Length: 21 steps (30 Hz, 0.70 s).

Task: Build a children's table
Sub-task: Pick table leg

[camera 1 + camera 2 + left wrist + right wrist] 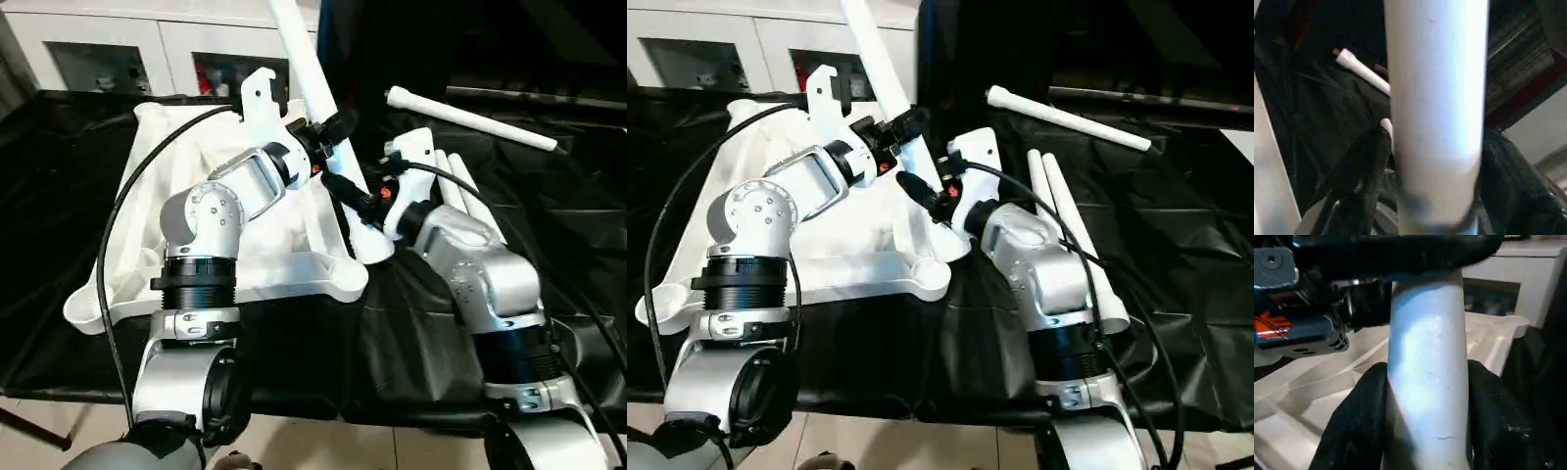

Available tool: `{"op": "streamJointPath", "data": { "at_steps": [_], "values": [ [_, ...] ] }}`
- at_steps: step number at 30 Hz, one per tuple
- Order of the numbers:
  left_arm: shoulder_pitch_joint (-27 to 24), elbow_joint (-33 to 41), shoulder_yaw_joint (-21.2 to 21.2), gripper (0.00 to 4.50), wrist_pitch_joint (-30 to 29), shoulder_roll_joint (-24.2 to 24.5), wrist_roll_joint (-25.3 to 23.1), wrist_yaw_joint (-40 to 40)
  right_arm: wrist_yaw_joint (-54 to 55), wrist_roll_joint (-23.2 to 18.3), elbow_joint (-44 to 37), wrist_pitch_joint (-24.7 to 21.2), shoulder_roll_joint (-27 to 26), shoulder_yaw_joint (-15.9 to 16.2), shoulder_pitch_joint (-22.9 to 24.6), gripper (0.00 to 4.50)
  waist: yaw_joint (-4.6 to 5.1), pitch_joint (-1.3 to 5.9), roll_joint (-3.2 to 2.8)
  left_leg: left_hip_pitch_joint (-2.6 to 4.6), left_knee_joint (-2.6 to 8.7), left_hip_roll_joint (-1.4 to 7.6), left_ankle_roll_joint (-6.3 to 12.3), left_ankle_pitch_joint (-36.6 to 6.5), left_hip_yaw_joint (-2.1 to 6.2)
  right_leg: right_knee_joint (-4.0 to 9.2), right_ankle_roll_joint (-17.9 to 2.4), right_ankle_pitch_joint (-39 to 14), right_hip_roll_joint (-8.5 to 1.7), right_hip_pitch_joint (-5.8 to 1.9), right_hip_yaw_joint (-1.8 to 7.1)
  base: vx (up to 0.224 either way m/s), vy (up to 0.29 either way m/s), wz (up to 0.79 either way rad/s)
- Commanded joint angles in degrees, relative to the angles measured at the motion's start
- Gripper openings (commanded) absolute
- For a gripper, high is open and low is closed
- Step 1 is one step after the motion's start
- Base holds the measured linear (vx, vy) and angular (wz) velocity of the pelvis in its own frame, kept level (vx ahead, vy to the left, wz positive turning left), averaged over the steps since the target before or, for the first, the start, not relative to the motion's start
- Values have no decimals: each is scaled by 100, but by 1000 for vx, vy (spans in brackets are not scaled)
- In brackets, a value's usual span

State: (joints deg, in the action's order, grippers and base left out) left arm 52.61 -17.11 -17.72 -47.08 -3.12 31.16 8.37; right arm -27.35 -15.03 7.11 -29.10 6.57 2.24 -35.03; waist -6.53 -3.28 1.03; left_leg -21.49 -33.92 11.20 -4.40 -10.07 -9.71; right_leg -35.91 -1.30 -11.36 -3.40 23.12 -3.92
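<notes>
Your tabletop (pixel 196 147) lies underside up at left on the black cloth (pixel 578 245). Your left gripper (pixel 331 132) is clamped on the raised leg (pixel 304 59), which slants up from the tabletop's near right corner. Your right gripper (pixel 355 199) grips the same leg lower down. Two legs (pixel 1063 211) lie right of it, a fourth (pixel 470 119) farther back.

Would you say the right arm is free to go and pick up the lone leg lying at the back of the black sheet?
Probably not yet. The right gripper is shut on the upright leg, as is the left gripper. The lone leg itself lies unobstructed on the black sheet.
</notes>
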Motion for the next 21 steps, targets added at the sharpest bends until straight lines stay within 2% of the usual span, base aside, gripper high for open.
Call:
{"op": "streamJointPath", "data": {
  "at_steps": [1,7,9,13,14,15,18,19,21],
  "values": [
    [76,-22,9,258,45,-8,-22,-54,21,55,16,149,-5,39,-100,184,-8,413,44,41,324,134,176,-437,37,415,-930,-316,-429,-387,292,0,0,0],
    [-13,130,174,212,-36,14,93,206,-15,138,32,252,-27,139,-69,184,-5,408,41,45,325,139,170,-426,39,402,-950,-236,-427,-383,293,0,0,0],
    [-55,184,226,195,-29,35,94,261,-48,125,39,266,-32,163,-67,184,0,408,22,50,326,148,148,-439,44,391,-991,-151,-426,-382,294,0,0,0],
    [-27,129,203,188,-1,123,93,286,-126,-41,113,247,-82,59,-101,184,2,409,21,52,322,140,156,-468,41,389,-1037,-63,-426,-386,297,0,0,0],
    [-10,103,197,187,12,158,87,303,-115,-35,140,259,-80,27,-118,219,2,409,26,52,323,141,154,-469,42,388,-1042,-64,-426,-391,296,0,0,0],
    [5,83,180,187,30,185,83,303,-111,-39,158,260,-73,-1,-130,240,-5,410,1,50,325,142,140,-457,49,378,-1047,-53,-426,-394,294,0,0,0],
    [15,74,165,186,18,240,100,359,-94,-42,203,288,-54,-42,-156,261,3,408,8,59,326,142,130,-483,43,384,-1059,-44,-425,-392,297,0,0,0],
    [11,81,196,186,13,268,81,393,-103,-57,209,285,-44,-57,-162,287,5,406,11,60,326,142,125,-499,43,385,-1059,-58,-424,-392,298,0,0,0],
    [16,59,255,186,29,338,49,471,-160,-141,219,234,-35,-121,-188,296,3,412,5,59,326,148,117,-472,45,375,-1070,-6,-424,-395,297,0,0,0]
  ]
}}
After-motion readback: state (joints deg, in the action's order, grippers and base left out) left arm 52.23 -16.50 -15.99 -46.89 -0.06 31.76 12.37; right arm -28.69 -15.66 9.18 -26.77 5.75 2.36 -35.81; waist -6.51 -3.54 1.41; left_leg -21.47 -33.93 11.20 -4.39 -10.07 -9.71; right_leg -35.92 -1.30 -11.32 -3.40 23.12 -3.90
